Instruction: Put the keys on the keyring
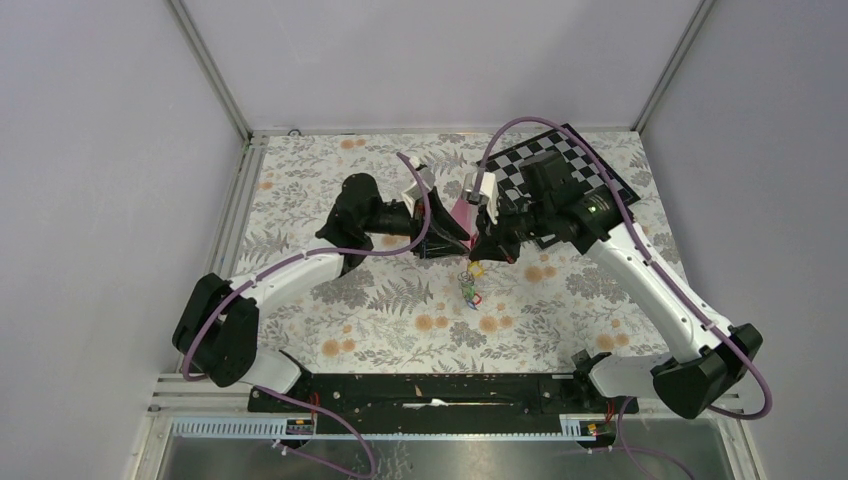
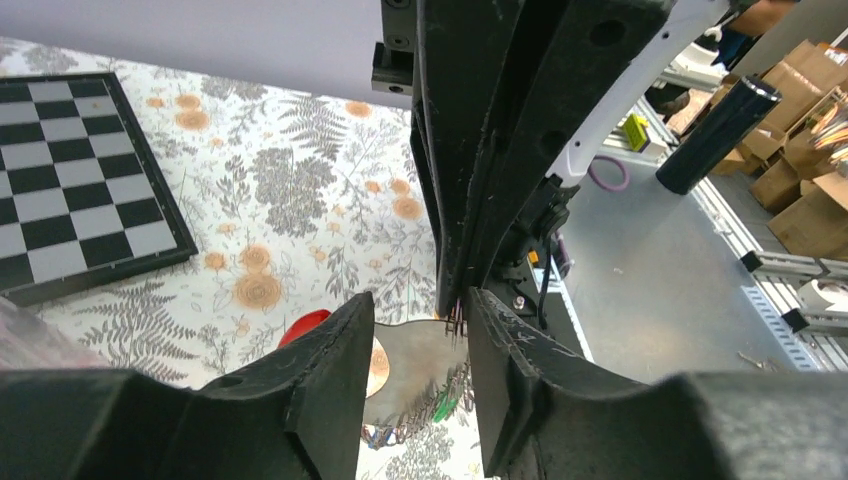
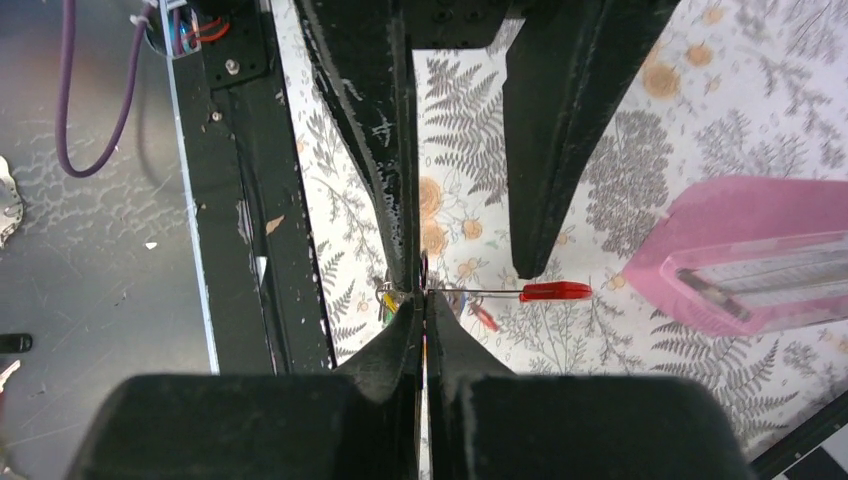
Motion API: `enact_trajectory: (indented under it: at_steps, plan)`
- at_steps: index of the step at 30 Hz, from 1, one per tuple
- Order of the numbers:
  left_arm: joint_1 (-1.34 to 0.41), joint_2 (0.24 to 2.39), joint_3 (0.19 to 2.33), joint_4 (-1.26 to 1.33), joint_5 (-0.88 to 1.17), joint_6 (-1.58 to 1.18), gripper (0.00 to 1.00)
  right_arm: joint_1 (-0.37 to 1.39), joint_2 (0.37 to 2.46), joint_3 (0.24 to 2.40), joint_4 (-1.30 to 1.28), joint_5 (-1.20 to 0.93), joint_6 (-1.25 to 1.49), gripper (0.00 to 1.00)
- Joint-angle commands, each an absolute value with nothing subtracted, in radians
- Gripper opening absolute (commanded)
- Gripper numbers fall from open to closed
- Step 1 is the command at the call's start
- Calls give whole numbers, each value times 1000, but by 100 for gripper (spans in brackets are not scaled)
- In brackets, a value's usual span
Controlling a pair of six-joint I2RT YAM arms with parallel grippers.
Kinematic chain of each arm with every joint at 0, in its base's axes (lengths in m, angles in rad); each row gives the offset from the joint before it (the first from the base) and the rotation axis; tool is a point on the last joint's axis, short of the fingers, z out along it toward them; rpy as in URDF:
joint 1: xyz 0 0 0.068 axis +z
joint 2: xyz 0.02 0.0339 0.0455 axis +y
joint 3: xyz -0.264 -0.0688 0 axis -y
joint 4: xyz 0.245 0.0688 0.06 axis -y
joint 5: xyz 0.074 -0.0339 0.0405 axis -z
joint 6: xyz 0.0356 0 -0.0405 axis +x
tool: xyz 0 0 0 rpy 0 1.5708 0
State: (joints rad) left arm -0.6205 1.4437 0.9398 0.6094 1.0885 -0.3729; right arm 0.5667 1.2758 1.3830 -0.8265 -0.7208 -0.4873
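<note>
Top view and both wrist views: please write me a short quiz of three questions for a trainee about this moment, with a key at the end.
1. True or false: the left gripper is shut.
2. What colour is the pyramid that stands beside the two grippers? A green, B pink, C blue.
3. Answer in a few words: which gripper pinches the keyring?

Key:
1. False. Its fingers stand apart.
2. B.
3. The right gripper. It is shut on the keyring.
</note>
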Motion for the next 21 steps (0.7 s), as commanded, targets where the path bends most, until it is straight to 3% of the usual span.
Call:
enact_trajectory:
  at_steps: [1, 6, 17, 21]
  plan:
    - [-617, 1435, 977, 495, 1114, -234, 44, 587, 1302, 1449, -896, -675, -494, 0]
    - [-622, 1446, 977, 507, 1115, -233, 44, 591, 1316, 1469, -902, -680, -490, 0]
    - [-641, 1467, 965, 575, 1125, -290, 27, 594, 1332, 1466, -896, -681, -486, 0]
    - [-641, 1469, 959, 606, 1125, -316, 25, 594, 1330, 1452, -890, -680, -486, 0]
